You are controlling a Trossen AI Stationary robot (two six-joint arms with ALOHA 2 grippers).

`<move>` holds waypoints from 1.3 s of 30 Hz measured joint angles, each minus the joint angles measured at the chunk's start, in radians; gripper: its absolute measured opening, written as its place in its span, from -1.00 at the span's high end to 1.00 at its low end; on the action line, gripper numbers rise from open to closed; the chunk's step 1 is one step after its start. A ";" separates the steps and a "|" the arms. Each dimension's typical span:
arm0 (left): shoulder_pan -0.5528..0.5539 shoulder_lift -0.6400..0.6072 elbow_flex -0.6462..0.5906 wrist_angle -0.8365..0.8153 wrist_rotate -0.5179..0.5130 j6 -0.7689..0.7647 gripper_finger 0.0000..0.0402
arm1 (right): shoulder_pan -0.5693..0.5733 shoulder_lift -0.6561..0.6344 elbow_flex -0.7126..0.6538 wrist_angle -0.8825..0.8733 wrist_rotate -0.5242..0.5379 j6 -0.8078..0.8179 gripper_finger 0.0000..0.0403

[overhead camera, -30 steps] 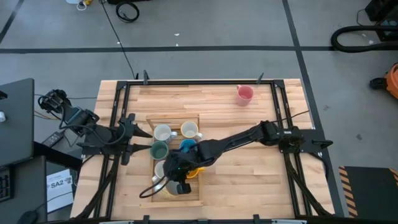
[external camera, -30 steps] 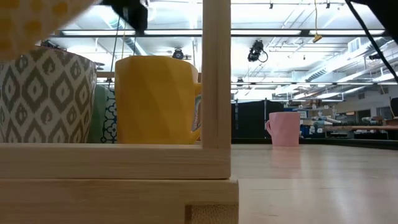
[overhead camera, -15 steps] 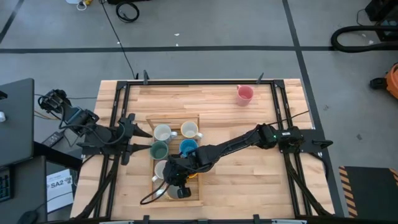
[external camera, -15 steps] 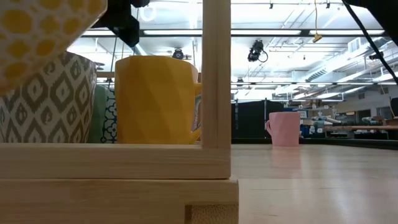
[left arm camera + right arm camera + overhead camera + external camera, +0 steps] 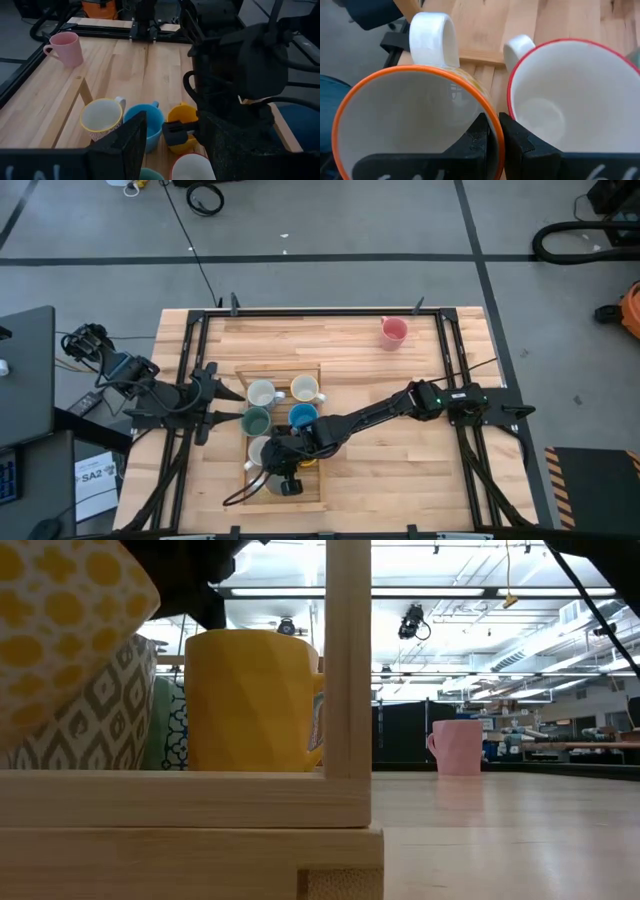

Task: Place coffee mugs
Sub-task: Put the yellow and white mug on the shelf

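Observation:
My right gripper (image 5: pixel 499 131) reaches across the table over the near end of the wooden tray (image 5: pixel 312 368) and is shut on a mug with an orange rim (image 5: pixel 415 115), white inside, with yellow dots outside (image 5: pixel 60 630). A red-rimmed white mug (image 5: pixel 570 100) stands right beside it. The tray also holds white (image 5: pixel 262 393), cream (image 5: pixel 305 388), teal (image 5: pixel 256 421), blue (image 5: pixel 302 416) and yellow (image 5: pixel 255 700) mugs. A pink mug (image 5: pixel 393 330) stands alone near the far edge. My left gripper (image 5: pixel 172 150) waits open at the tray's left side. My right gripper pinches the orange-rimmed mug's rim (image 5: pixel 492 125) about a quarter turn round from its white handle (image 5: pixel 432 40). One finger (image 5: pixel 480 137) is inside the mug and the other (image 5: pixel 512 142) outside, coming from above. The mug hangs tilted; whether its base touches the tray, I cannot tell.
The tray's upright wooden post (image 5: pixel 348 660) and front rail (image 5: pixel 180 800) stand close before the low camera. A grey-patterned mug (image 5: pixel 100 720) sits just behind the held one. Bare tabletop (image 5: pixel 400 470) lies right of the tray. A black metal frame (image 5: pixel 330 312) borders the table.
My right gripper has moved down and a little toward the near edge over the tray's near end, staying shut on the mug. The yellow-dotted mug has come down with it and now hangs lower and more tipped in front of the grey-patterned mug.

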 joint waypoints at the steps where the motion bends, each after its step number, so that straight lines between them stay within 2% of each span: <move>1: 0.000 0.000 0.000 -0.001 0.000 0.000 0.06 | 0.000 0.000 0.000 -0.003 0.002 0.001 0.84; 6: 0.000 0.000 0.000 0.000 0.000 0.000 0.06 | 0.000 0.000 0.000 -0.029 0.010 0.050 0.84; 22: 0.000 0.000 0.000 0.000 0.000 0.009 0.06 | 0.000 0.000 0.000 -0.027 0.015 0.052 0.80; 28: 0.000 0.000 0.000 0.000 0.000 0.009 0.06 | 0.000 0.000 0.000 -0.026 -0.057 0.053 0.79; 39: 0.000 0.000 0.000 0.000 0.000 0.009 0.06 | 0.000 0.000 0.000 -0.011 -0.020 0.053 0.78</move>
